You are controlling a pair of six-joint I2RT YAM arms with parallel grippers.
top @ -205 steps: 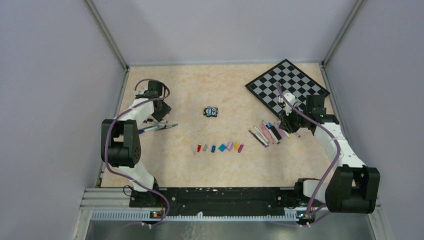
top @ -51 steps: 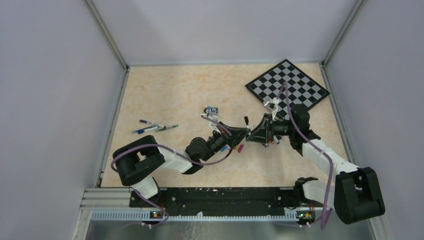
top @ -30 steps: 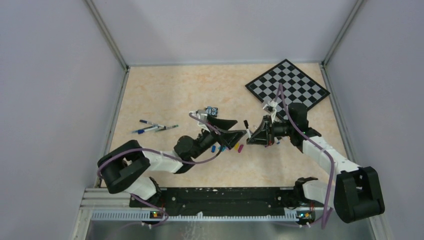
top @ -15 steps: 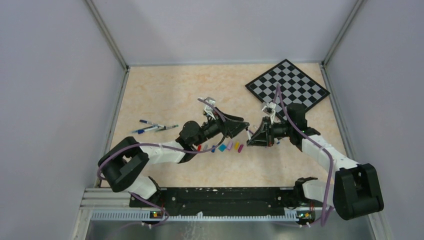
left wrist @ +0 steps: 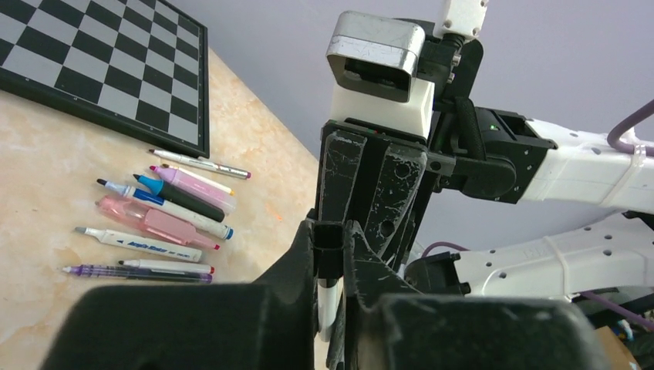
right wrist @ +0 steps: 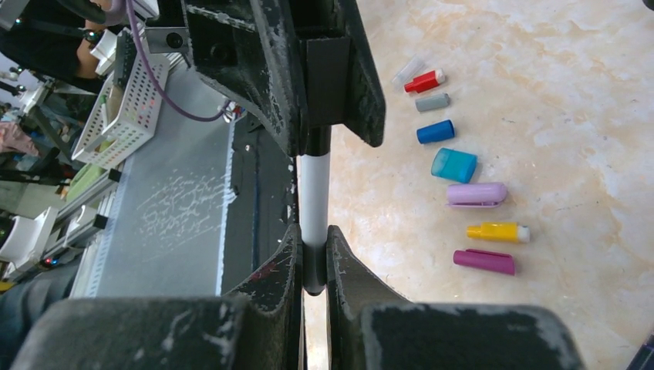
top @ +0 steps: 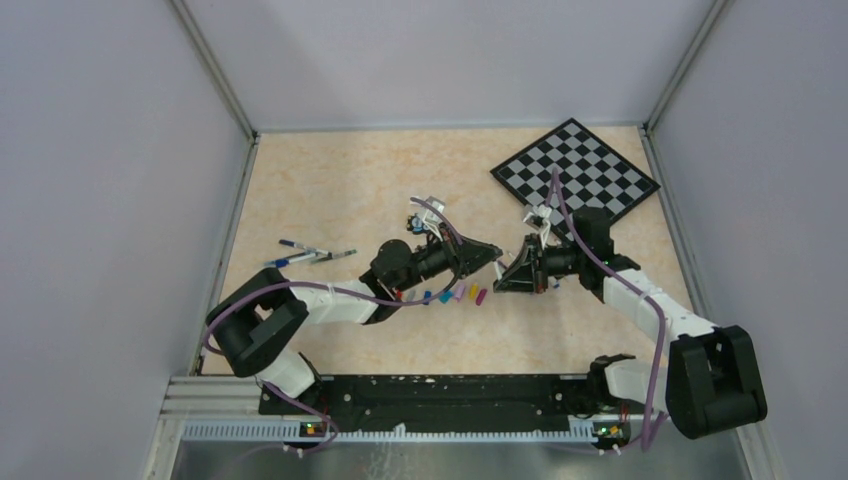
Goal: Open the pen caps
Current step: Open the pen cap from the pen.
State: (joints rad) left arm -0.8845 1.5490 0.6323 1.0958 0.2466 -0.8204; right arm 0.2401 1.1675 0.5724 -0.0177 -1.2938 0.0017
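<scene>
Centre of top view, above beige marbled table [top: 330, 180]: my right fingers [right wrist: 278, 266] pinch white plastic pen barrel [right wrist: 313, 196]; left fingers [left wrist: 297, 258] clamp its square black plastic cap [right wrist: 324, 73]. Step: uncapping. Next, I judge: right fingers open and close again to regrip the pen.

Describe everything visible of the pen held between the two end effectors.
The pen is a slim white, plastic-looking barrel with its black cap on. It is held above the table, spanning both arms: the right end effector clamps the barrel, the left end effector is closed around the cap. Nothing else touches it. Its tip is hidden and no print can be read.
</scene>
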